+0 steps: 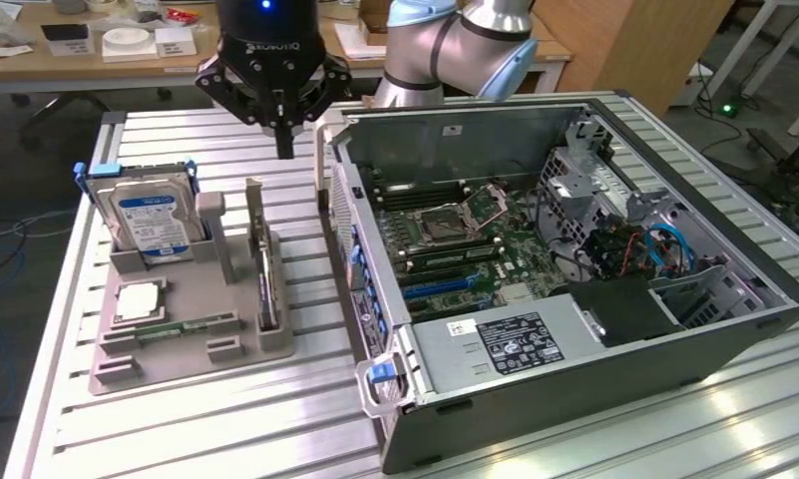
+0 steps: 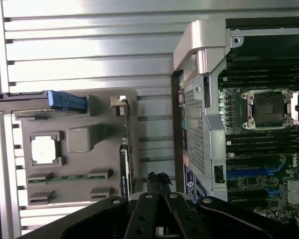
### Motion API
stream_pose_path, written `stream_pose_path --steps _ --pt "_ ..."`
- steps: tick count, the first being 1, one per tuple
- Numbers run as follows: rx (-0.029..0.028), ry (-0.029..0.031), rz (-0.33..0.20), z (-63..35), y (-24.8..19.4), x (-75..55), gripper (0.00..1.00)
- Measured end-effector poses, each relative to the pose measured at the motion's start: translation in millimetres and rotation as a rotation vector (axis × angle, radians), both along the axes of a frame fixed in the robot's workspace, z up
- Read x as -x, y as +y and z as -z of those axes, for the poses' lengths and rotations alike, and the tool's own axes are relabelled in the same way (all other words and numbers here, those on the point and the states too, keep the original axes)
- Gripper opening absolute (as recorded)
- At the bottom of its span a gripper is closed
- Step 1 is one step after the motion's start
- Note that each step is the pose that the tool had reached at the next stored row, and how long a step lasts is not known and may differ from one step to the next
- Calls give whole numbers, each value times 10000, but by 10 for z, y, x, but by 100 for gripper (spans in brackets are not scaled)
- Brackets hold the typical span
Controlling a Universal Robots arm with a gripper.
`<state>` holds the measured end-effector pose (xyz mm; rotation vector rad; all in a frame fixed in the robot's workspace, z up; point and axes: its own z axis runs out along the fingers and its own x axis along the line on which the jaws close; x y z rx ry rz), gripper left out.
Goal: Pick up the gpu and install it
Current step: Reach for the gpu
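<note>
Found the gpu (image 1: 258, 261) (image 2: 124, 164) standing on edge in a grey holder (image 1: 193, 299) on the bench (image 1: 173, 419), at the exterior view's left of the open case (image 1: 599, 374). Saw the gripper (image 1: 286, 150) (image 2: 159, 180) hanging higher up, apart from it (jaws clenched, empty).

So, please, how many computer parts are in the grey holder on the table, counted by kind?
hard drive: 1
gpu: 1
processor chip: 1
memory stick: 1
Total: 4
</note>
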<state>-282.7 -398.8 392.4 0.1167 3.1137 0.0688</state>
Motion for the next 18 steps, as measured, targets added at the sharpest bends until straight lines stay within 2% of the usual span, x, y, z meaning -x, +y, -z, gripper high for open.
stream_pose_path --steps 18 --pt "0 0 -1 2 0 229 11"
